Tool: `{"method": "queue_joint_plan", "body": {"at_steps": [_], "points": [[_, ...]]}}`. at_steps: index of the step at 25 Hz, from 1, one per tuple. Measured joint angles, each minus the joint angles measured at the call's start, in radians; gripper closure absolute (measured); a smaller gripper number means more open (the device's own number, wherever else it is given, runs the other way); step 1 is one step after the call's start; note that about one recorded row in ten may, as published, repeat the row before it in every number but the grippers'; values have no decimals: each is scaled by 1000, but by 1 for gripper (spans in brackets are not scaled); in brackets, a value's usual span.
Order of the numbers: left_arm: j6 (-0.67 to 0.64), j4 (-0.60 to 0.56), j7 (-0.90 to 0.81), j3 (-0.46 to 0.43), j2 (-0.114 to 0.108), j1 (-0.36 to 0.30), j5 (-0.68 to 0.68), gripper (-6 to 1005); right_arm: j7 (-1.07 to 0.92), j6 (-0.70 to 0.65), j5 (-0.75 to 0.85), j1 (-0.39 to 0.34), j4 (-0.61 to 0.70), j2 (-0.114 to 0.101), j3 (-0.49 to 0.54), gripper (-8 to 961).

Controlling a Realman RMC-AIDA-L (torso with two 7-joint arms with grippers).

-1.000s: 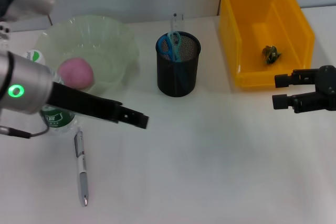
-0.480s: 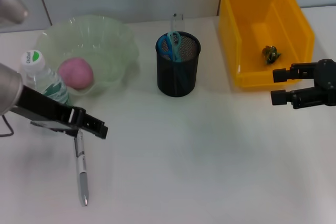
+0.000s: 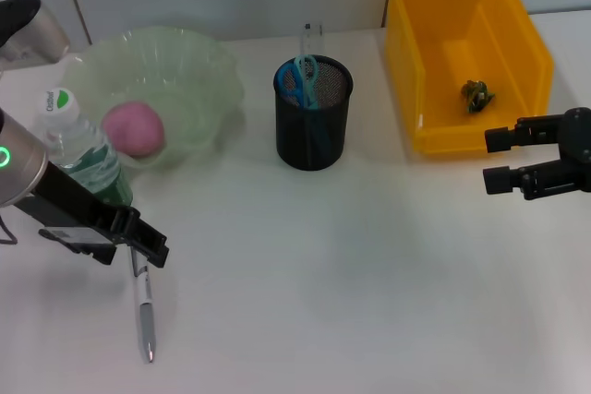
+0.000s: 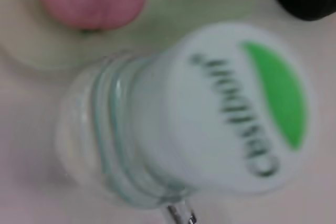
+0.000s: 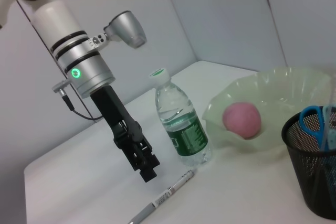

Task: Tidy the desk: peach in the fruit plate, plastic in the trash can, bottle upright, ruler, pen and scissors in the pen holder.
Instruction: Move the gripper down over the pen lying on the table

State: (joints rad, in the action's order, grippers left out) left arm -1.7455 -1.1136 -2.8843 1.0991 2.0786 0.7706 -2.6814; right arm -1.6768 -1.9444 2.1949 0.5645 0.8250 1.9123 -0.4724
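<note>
on the white desk (image 3: pixel 369 274), the pen (image 3: pixel 143 297) lies just below the left tool (image 3: pixel 152 251), grip unclear.

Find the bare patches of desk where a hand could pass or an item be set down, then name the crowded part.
Free: the wide patch in front of the pen holder, between the pen and the right gripper. Crowded: the robot's left side, where bottle, fruit plate, pen and left gripper cluster.

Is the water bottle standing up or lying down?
Standing up. The bottle stands on its base beside the fruit plate, its white cap on top.
</note>
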Motion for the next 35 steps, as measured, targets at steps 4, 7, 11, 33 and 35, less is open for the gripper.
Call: {"method": "queue_joint_plan", "body": {"at_steps": [4, 7, 11, 33, 35], "points": [[2, 21, -2, -18, 0, 0, -14, 258, 0, -1, 0, 0, 1, 0, -3, 121], [6, 42, -2, -21, 1, -5, -13, 258, 4, -2, 0, 2, 2, 0, -10, 121], [9, 55, -2, -28, 1, -12, -8, 258, 6, -4, 0, 3, 3, 1, -11, 121], [5, 9, 52, 15, -8, -35, 79, 259, 10, 2, 0, -5, 3, 1, -25, 121], [5, 9, 52, 15, -8, -35, 79, 260, 10, 6, 0, -7, 3, 1, -25, 121]]}}
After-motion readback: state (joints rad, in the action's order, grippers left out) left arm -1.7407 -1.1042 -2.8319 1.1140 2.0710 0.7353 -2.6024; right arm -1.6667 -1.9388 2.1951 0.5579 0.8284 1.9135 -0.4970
